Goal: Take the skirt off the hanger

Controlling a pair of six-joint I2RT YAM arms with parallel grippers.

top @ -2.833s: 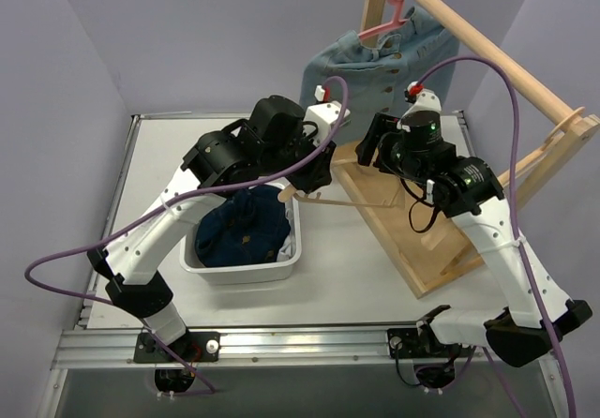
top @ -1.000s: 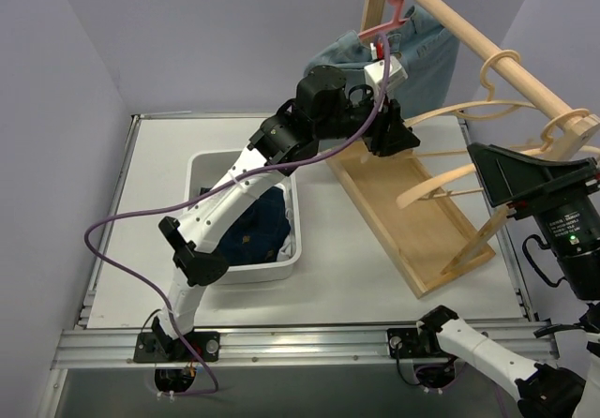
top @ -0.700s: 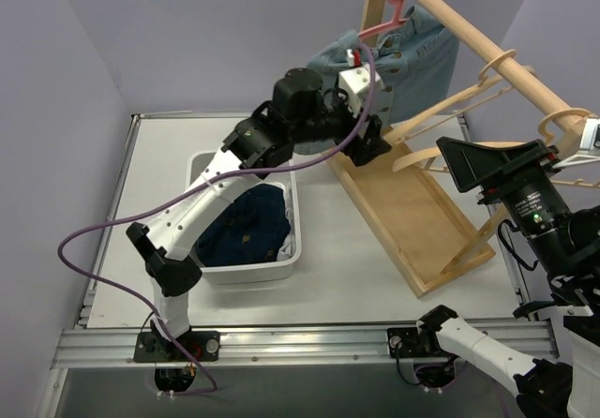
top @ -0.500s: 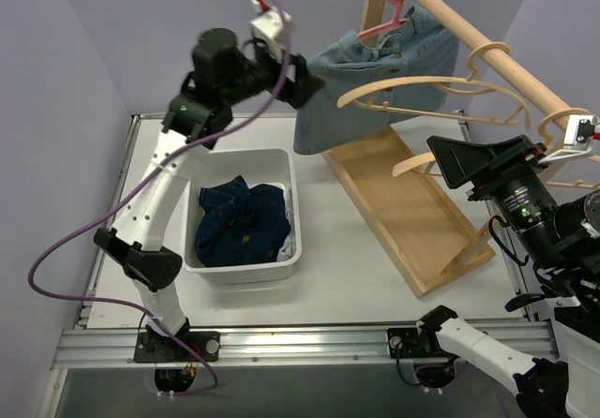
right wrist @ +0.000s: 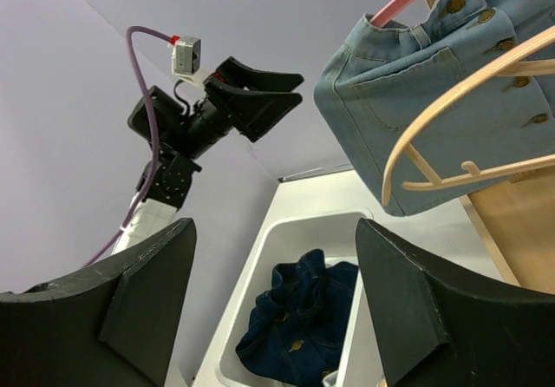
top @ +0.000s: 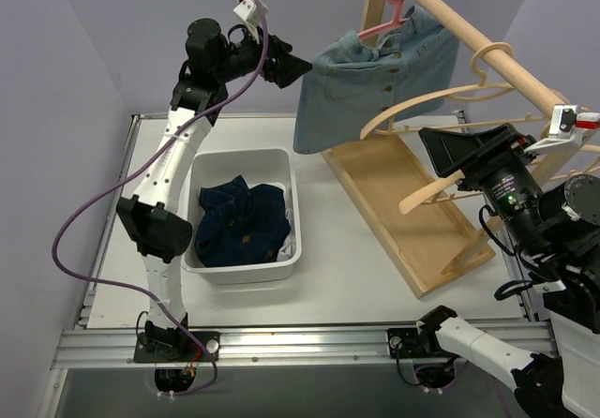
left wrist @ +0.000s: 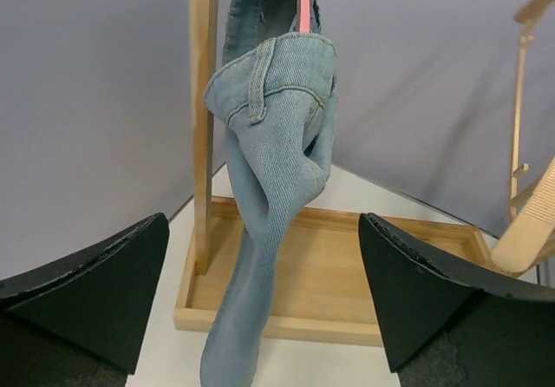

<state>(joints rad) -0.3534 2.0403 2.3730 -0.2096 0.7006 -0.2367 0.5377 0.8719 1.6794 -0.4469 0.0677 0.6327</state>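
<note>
Well, the left gripper (top: 302,65) is up high at the back, fingers spread wide and aimed at the skirt (top: 375,76), gripping nothing. From the left wrist view the pale denim hangs in a twisted fold straight ahead, framed between the two black fingertips (left wrist: 130,257) but apart from them. The skirt is still on the pink hanger (top: 384,26), which is hooked over the wooden rail (top: 487,48), with its waistband corner just beside the left gripper. Over on the other side, the right gripper (top: 429,151) hovers above the rack's wooden base (top: 403,212), near an empty wooden hanger (top: 412,109); its jaws stand apart too, nothing between them. Down on the table (top: 356,259) sits the white bin (top: 202,165), with a dark blue garment (top: 242,226) bundled inside
</note>
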